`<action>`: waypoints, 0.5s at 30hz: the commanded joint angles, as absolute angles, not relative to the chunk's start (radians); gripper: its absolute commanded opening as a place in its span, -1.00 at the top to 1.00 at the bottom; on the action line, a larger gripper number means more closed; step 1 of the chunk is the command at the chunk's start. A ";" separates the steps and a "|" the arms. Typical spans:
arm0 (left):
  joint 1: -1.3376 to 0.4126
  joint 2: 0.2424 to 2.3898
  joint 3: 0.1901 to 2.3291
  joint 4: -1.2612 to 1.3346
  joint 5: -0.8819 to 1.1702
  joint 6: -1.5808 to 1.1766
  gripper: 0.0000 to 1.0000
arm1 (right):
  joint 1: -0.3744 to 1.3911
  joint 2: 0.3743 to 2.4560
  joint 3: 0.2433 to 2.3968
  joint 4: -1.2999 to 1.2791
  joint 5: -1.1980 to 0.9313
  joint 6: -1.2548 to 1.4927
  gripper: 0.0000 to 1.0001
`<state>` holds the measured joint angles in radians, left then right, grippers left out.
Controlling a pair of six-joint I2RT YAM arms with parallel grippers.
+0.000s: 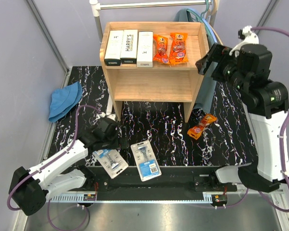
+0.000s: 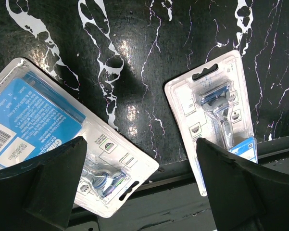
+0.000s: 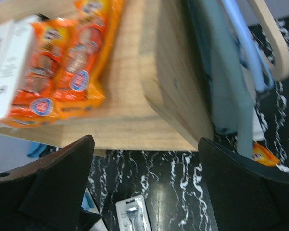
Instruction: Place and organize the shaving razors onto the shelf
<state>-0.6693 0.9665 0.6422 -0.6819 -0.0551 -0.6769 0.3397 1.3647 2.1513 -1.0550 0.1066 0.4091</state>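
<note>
Shelf (image 1: 149,84), top tier: boxes (image 1: 129,46), two pouches (image 1: 170,48).
Third pouch (image 1: 202,125): on tabletop (image 1: 163,130), by shelf leg.
Left card (image 1: 110,162), right card (image 1: 148,166): flat at near edge.
Left hand (image 2: 140,142): spread, empty, over gap between cards.
Right hand (image 1: 207,60): spread, empty, beside shelf.
Advice: centre over one card, pinch at overhanging end.

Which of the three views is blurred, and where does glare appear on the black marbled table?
Right wrist view: blurred throughout; the orange pouches and the light wooden shelf look smeared. Left wrist view: sharp, with several bright glare patches on the glossy black marbled table, a dark shadow just below one of them. Top external view: sharp and evenly lit.
</note>
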 commanded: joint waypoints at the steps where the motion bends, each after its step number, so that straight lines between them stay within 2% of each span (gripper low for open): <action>1: -0.673 0.928 0.624 -0.649 -0.040 -0.669 -0.98 | 0.336 1.226 1.995 -1.046 0.250 0.446 -0.99; 7: -0.673 0.931 0.626 -0.650 -0.037 -0.670 -0.98 | 0.318 1.102 1.688 -1.019 0.287 0.520 -0.99; 15: -0.673 0.911 0.612 -0.650 -0.034 -0.683 -0.98 | 0.218 1.002 1.261 -0.884 0.172 0.601 -0.99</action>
